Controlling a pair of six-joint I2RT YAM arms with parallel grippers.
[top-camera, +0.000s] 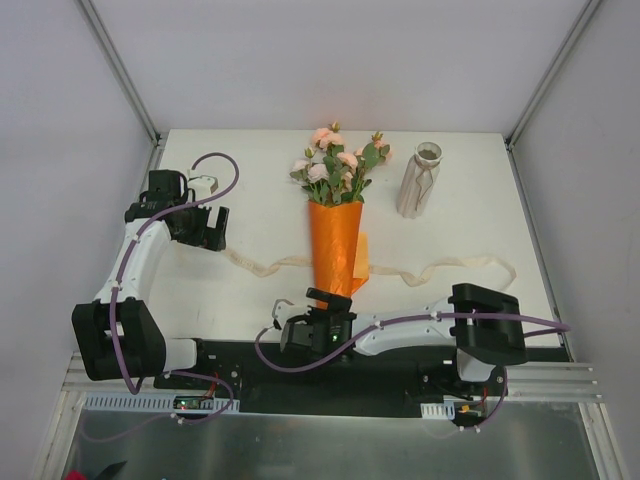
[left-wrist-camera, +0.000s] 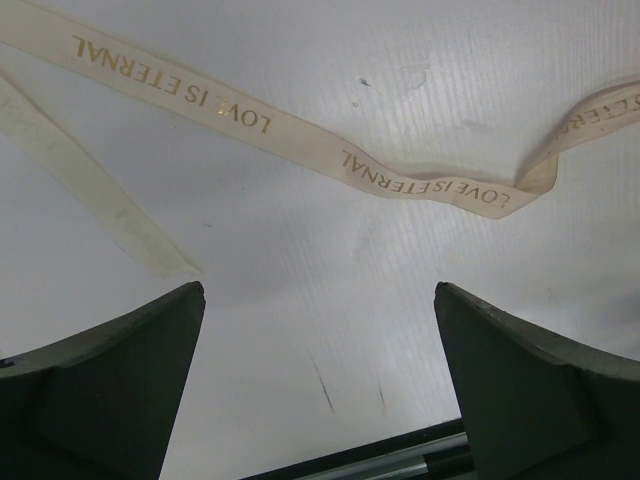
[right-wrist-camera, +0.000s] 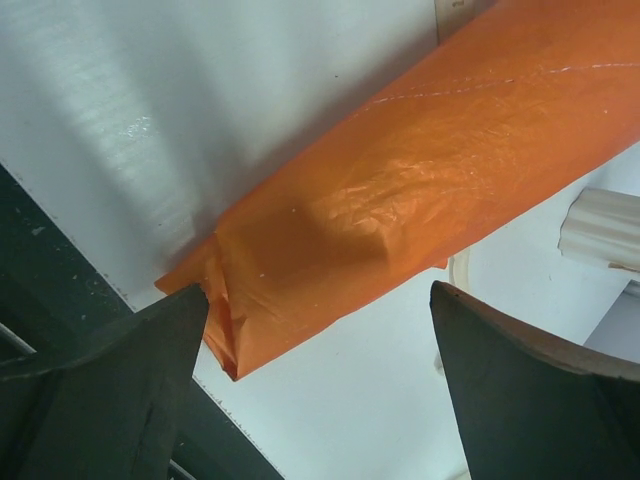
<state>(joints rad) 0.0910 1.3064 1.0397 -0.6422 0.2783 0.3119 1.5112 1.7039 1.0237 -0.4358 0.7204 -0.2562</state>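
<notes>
A bouquet lies in the middle of the table, its orange paper cone (top-camera: 335, 245) pointing toward the arms and its pink flowers (top-camera: 340, 165) toward the back. A cream ribbon (top-camera: 452, 266) printed "LOVE IS ETERNAL" (left-wrist-camera: 300, 140) runs across the table under the cone. My right gripper (top-camera: 333, 306) is open at the cone's narrow tip. In the right wrist view the orange wrap (right-wrist-camera: 420, 190) lies just beyond the gripper (right-wrist-camera: 318, 290), with the tip touching or nearly touching the left finger (right-wrist-camera: 110, 390). My left gripper (top-camera: 208, 232) hangs open and empty (left-wrist-camera: 318, 287) over bare table near the ribbon's left end.
A pale ribbed vase (top-camera: 418, 180) stands upright at the back right, and also shows at the right edge of the right wrist view (right-wrist-camera: 600, 225). The white table (top-camera: 250, 200) ends in a dark front rail (top-camera: 400, 365) by the arm bases. Grey walls enclose the sides.
</notes>
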